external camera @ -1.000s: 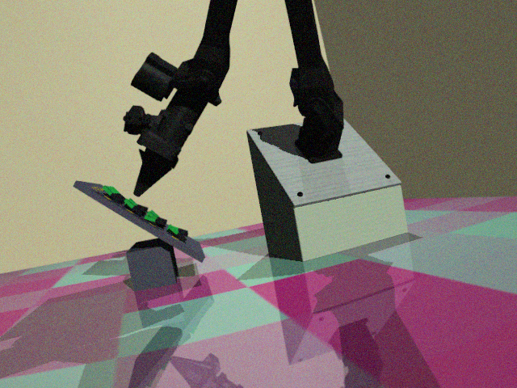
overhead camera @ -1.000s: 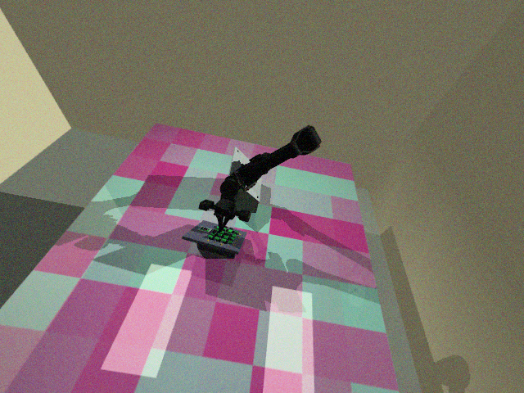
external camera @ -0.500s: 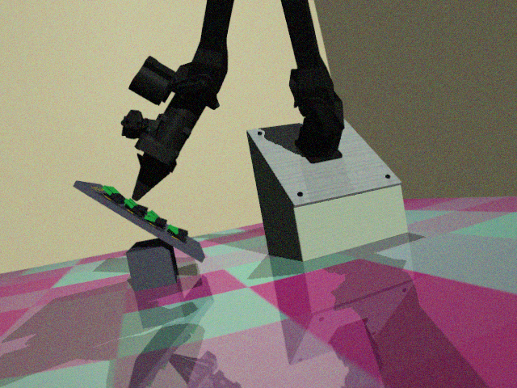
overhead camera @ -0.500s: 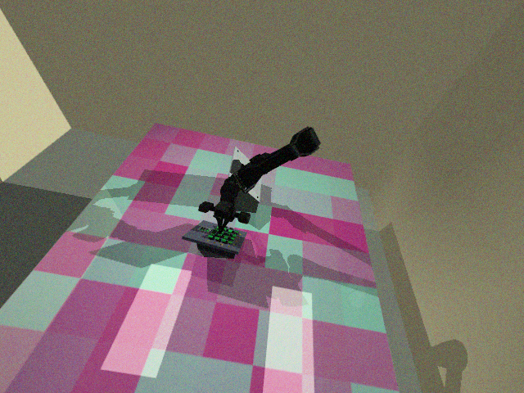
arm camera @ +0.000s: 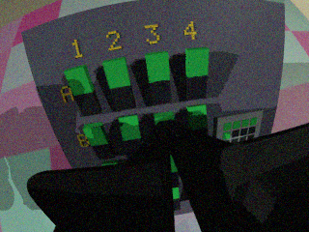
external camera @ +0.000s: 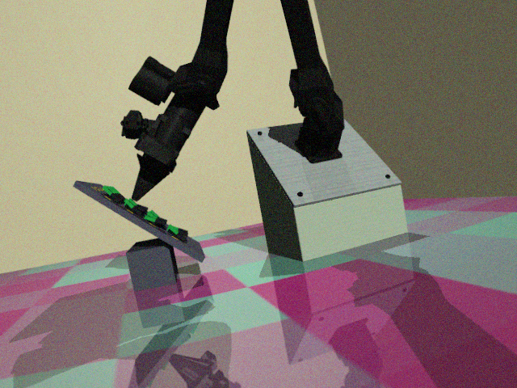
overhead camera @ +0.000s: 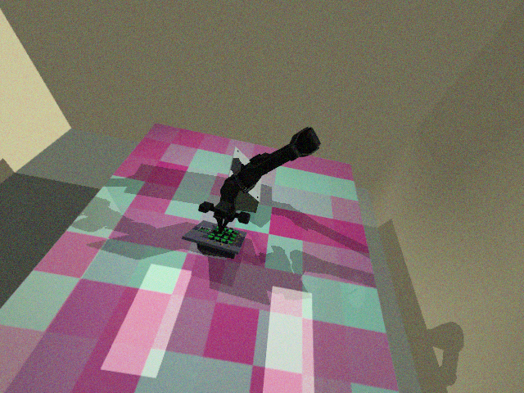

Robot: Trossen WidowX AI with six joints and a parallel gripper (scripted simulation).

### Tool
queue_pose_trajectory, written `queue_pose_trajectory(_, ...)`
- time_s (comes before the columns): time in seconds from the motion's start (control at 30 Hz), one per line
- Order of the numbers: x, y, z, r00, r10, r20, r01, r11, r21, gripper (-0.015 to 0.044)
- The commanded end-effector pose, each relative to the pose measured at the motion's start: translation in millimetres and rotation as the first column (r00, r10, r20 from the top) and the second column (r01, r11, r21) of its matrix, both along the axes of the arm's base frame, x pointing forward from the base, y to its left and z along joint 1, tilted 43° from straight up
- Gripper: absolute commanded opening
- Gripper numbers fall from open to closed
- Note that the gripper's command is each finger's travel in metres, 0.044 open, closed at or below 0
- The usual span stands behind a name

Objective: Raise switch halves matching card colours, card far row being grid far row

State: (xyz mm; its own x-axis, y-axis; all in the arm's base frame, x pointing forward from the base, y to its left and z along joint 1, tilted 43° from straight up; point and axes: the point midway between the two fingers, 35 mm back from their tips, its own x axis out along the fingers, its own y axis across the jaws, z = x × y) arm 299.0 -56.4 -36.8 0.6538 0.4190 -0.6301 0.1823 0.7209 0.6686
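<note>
The dark switch panel (overhead camera: 192, 237) (external camera: 194, 248) (arm camera: 243, 29) is tilted, with switches in green and dark halves. My gripper (overhead camera: 220, 230) (external camera: 134, 199) (arm camera: 165, 127) is shut and empty. Its tips are at row B, around column 3, at or just above the switches; contact cannot be told. Row A shows fully in the wrist view, with switches A1 (arm camera: 78, 79), A2 (arm camera: 116, 72), A3 (arm camera: 157, 67) and A4 (arm camera: 197, 63). The fingers partly cover B3 (arm camera: 164, 117) and hide most of the lower rows. The card (arm camera: 240, 123) shows a green far row; its lower part is hidden.
The panel stands on a dark block (external camera: 152, 271). A pale box (external camera: 350, 221) carries the arm's base, on the arm side of the panel. The checkered table (overhead camera: 232, 330) (external camera: 258, 346) is pink and mint, with shadows and reflections.
</note>
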Motion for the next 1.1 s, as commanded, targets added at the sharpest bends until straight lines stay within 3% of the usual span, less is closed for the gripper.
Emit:
queue_pose_trajectory(0.0,0.7,-0.1,-0.6,1.0,-0.005,-0.003,0.005,1.0,0.001,0.0)
queue_pose_trajectory(1.07,3.6,1.6,-3.2,1.0,-0.005,-0.003,0.005,1.0,0.001,0.0)
